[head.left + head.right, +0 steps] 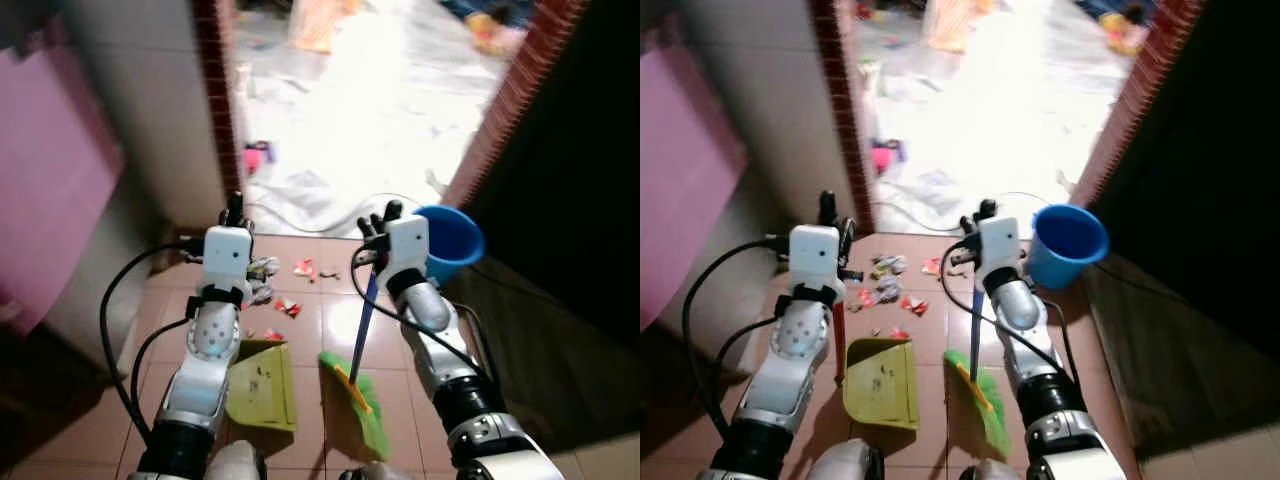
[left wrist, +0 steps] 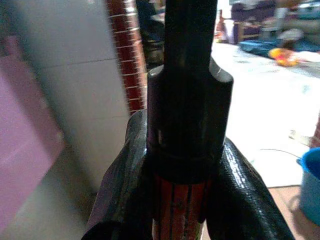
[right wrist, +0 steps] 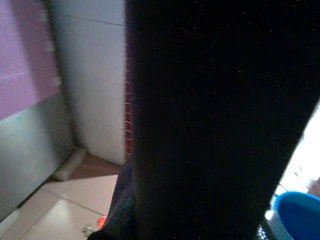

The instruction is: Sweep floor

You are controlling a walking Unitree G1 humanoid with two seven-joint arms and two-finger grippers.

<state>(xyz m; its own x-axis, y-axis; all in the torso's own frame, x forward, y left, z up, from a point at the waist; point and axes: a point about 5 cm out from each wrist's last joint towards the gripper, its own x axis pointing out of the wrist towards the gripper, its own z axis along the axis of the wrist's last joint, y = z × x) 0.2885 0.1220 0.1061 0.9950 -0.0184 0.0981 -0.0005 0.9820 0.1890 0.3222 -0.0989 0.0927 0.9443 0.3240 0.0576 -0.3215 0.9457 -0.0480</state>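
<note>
Here the left gripper [image 1: 832, 222] clamps the red handle [image 1: 838, 340] of the yellow-green plastic dustpan [image 1: 880, 385], scraps of litter [image 1: 890, 292] just beyond its lip. Beside it, the right gripper [image 1: 974, 228] grips the blue-handled green broom [image 1: 980, 395]; collecting is underway, so next draw bristles panward.

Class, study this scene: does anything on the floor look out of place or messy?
Yes. Crumpled wrappers and scraps of litter lie scattered on the tiled floor near the doorway, beyond the yellow-green dustpan and green broom, so they are not yet swept up.
</note>
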